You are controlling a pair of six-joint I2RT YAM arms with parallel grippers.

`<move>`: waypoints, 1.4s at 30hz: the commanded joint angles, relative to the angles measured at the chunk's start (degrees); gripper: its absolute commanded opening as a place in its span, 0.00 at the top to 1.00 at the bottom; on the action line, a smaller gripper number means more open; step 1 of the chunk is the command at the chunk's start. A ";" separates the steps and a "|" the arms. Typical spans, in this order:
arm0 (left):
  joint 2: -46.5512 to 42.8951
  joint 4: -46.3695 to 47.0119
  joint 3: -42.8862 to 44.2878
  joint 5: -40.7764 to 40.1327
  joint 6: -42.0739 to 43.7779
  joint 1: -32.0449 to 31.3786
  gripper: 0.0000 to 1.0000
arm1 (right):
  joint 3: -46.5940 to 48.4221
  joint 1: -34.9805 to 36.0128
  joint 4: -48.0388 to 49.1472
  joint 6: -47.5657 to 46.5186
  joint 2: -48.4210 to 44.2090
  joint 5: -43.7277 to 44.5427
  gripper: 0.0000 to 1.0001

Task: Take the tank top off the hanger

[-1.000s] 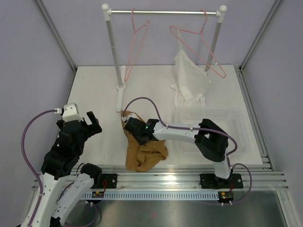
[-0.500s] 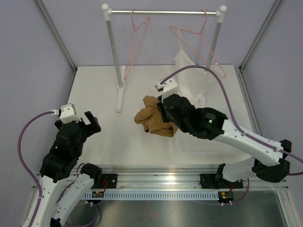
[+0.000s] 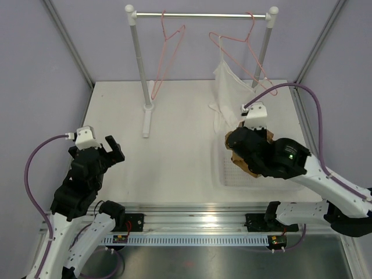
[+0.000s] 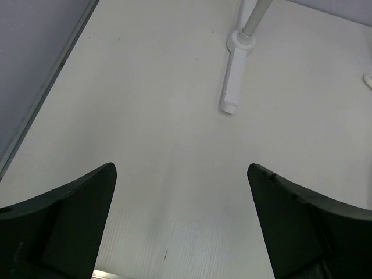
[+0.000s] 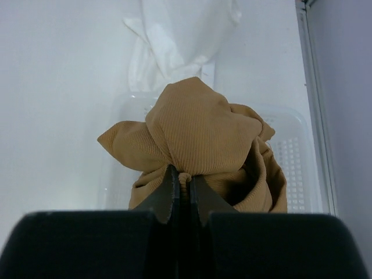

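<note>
The tan-brown tank top (image 5: pixel 197 133) is bunched up and hangs from my right gripper (image 5: pixel 183 177), which is shut on a fold of it. In the top view the bundle (image 3: pixel 239 160) is held above the clear plastic basket (image 3: pixel 293 174) at the right. The bare pink wire hanger (image 3: pixel 167 52) hangs on the rail at the left, empty. My left gripper (image 4: pixel 180 192) is open and empty over the bare table at the near left (image 3: pixel 107 148).
A white garment (image 3: pixel 232 96) hangs from a second pink hanger (image 3: pixel 247 58) on the right of the white rack (image 3: pixel 200 14). The rack's left post and foot (image 3: pixel 146 113) stand on the table. The basket's rim (image 5: pixel 293 116) lies under the bundle.
My right arm has carried the tank top from the table's near middle up and rightward, to above the basket. My left arm has barely moved.
</note>
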 commanded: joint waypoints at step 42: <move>-3.03 -13.10 17.54 5.65 4.48 6.21 0.01 | -6.55 -20.00 8.81 -12.59 -19.61 -14.21 0.00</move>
